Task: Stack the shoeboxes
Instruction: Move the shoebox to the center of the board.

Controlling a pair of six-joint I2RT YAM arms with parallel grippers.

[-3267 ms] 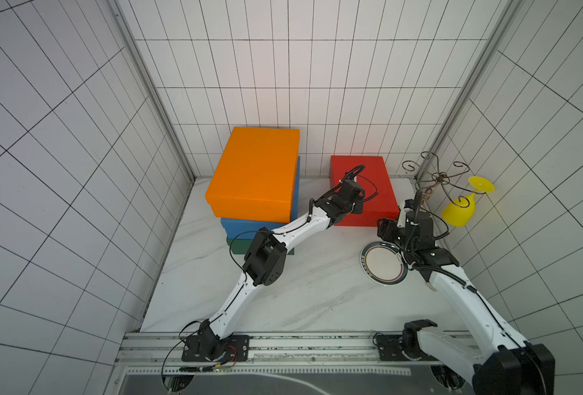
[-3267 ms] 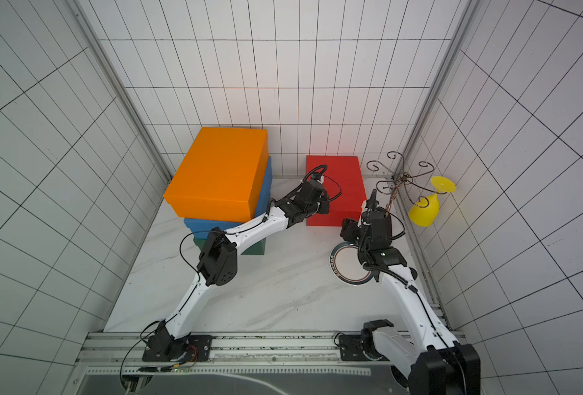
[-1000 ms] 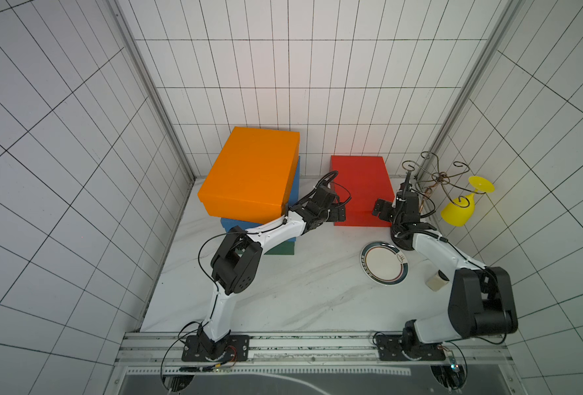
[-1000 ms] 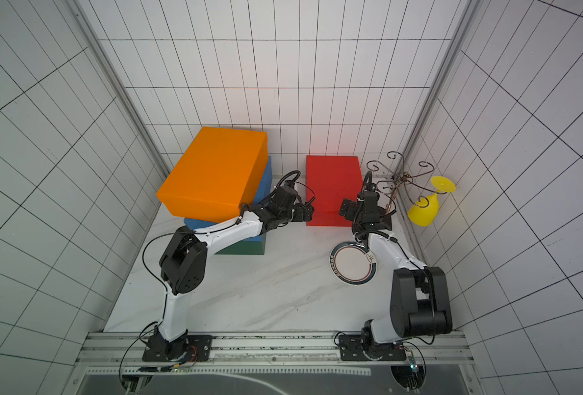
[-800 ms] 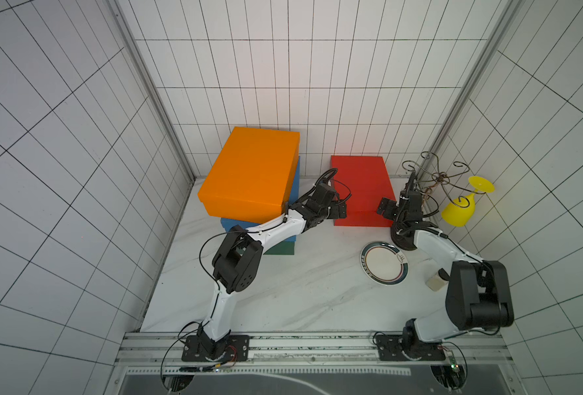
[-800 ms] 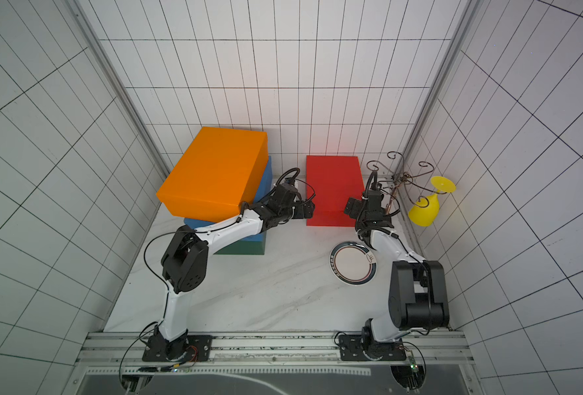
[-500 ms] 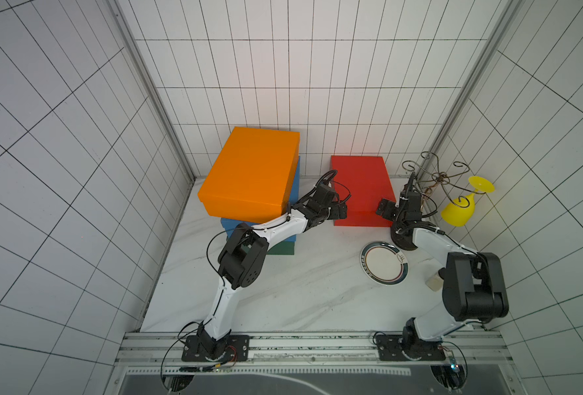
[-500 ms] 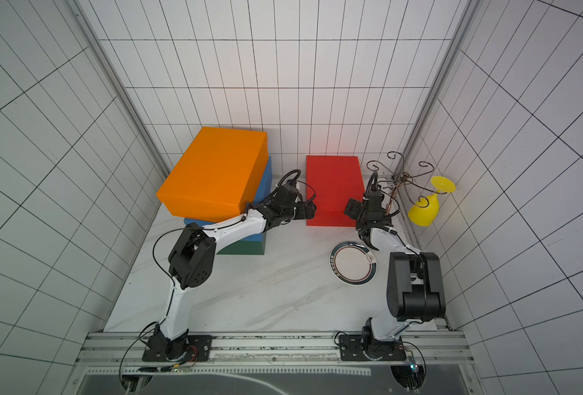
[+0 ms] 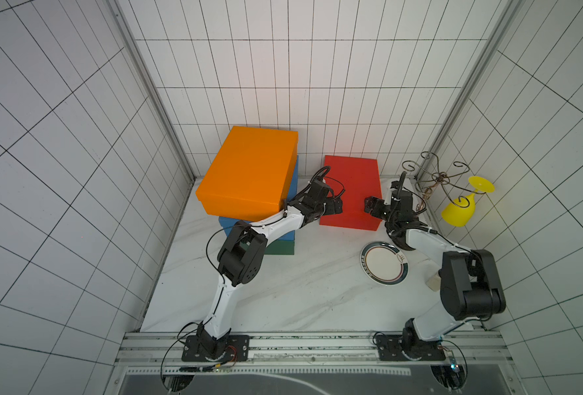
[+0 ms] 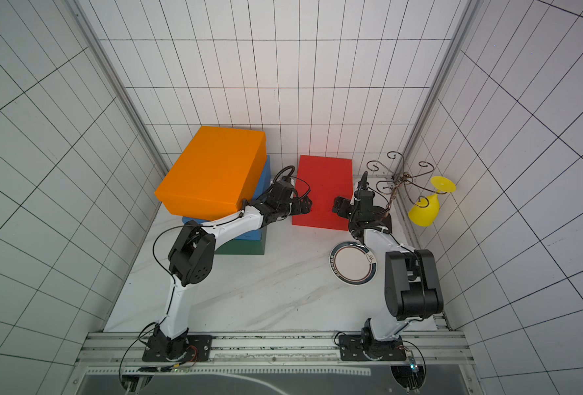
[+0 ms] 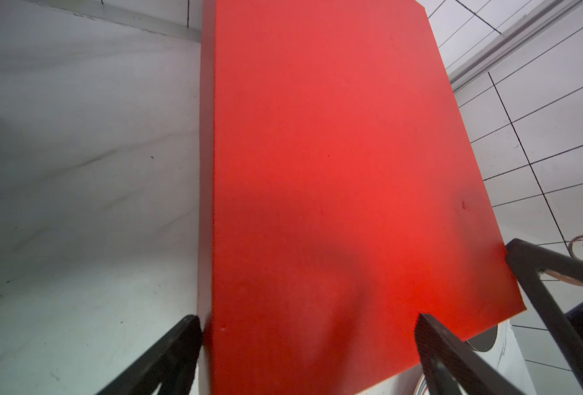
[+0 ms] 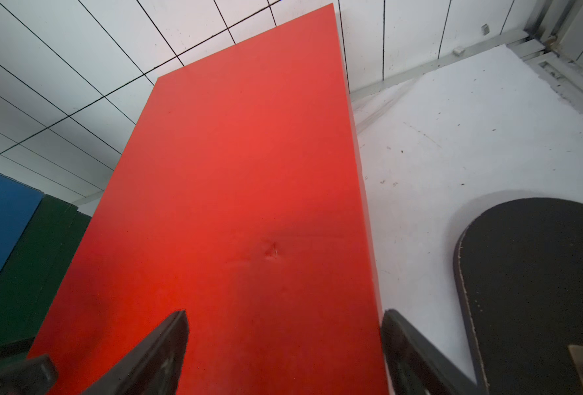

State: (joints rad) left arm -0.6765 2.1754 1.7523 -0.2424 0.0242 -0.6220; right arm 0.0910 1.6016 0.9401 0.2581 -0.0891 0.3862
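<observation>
Jaws: both pairs spread, straddling opposite edges of the red box (image 9: 350, 181); nothing pinched.
Why: likely your two-sided lift onto the orange box (image 9: 249, 171).

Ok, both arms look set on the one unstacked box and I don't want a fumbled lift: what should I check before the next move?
1. Left gripper open, fingers straddling the red shoebox at a near corner: ok.
2. Right gripper open at the other near corner: ok.
3. Red shoebox gripped: not ok. Both grippers are open and it lies on the table.
4. Orange shoebox lid bare, atop the blue shoebox and green shoebox: ok.
5. Stack squarely aligned: not ok, the orange shoebox sits askew.
6. Right arm's clearance from the wire stand with its yellow glass: cannot tell, they stand close.
</observation>
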